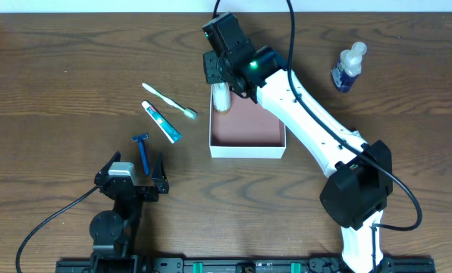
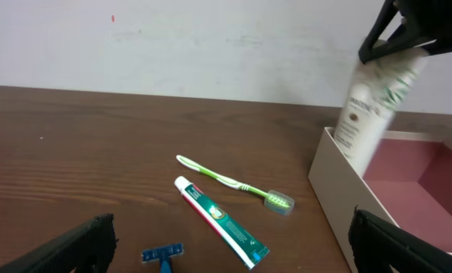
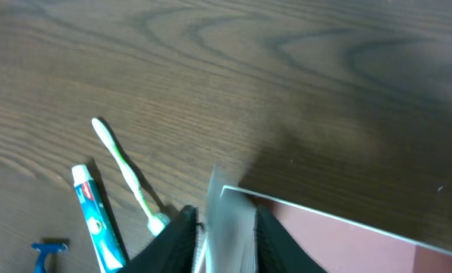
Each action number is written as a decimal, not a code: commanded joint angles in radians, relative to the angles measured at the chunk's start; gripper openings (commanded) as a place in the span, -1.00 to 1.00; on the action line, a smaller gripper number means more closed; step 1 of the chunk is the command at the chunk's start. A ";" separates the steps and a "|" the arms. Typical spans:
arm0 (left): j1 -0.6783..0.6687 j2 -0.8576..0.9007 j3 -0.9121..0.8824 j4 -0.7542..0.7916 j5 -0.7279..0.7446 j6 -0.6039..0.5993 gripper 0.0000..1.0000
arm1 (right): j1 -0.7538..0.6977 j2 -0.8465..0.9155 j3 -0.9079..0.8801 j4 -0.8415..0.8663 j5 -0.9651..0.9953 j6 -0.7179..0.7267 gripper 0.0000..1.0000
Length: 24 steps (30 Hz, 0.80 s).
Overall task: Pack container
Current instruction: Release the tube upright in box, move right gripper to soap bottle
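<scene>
The right claw is straddling a tilted white bottle at the upper-left corner of the container, which is sitting mid-frame on the worktop. Whether it is grasping or releasing, I cannot tell. The left claw is sitting released and empty. The placing step seems underway; next calls for lifting clear and fetching the toothbrush.

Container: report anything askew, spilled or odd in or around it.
The white bottle stands tilted in the container's far-left corner, not lying flat, with the right gripper around its top. It looks blurred, and whether it is gripped is unclear. Nothing spilled.
</scene>
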 commanded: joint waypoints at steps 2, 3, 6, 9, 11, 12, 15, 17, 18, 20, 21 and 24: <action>0.003 0.000 -0.016 -0.035 0.021 0.013 0.96 | 0.010 -0.005 0.010 -0.001 -0.001 0.005 -0.31; 0.003 0.000 -0.016 -0.035 0.021 0.013 0.96 | 0.010 -0.005 0.010 -0.001 -0.002 0.005 -0.28; 0.003 0.000 -0.016 -0.035 0.021 0.013 0.96 | 0.014 -0.005 0.010 -0.001 -0.008 0.005 -0.21; 0.003 0.000 -0.016 -0.035 0.021 0.013 0.96 | 0.014 -0.010 0.010 0.001 -0.008 0.001 -0.16; 0.003 0.000 -0.016 -0.035 0.021 0.013 0.96 | 0.014 -0.021 0.011 0.000 -0.008 0.000 -0.11; 0.003 0.000 -0.016 -0.035 0.021 0.013 0.96 | 0.014 -0.030 0.013 0.000 -0.009 -0.009 -0.05; 0.003 0.000 -0.016 -0.035 0.021 0.013 0.96 | 0.014 -0.063 0.018 0.000 -0.008 -0.030 0.11; 0.003 0.000 -0.016 -0.035 0.021 0.013 0.96 | 0.009 -0.097 0.021 0.000 -0.008 -0.057 0.21; 0.003 0.000 -0.016 -0.035 0.021 0.013 0.96 | 0.004 -0.115 0.021 0.000 -0.008 -0.063 0.25; 0.003 0.000 -0.016 -0.035 0.021 0.013 0.96 | -0.019 -0.159 0.021 -0.006 -0.008 -0.071 0.29; 0.003 0.000 -0.016 -0.035 0.021 0.013 0.96 | -0.034 -0.182 0.021 -0.013 -0.008 -0.071 0.31; 0.003 0.000 -0.016 -0.035 0.021 0.013 0.96 | -0.097 -0.245 0.021 -0.048 -0.008 -0.097 0.34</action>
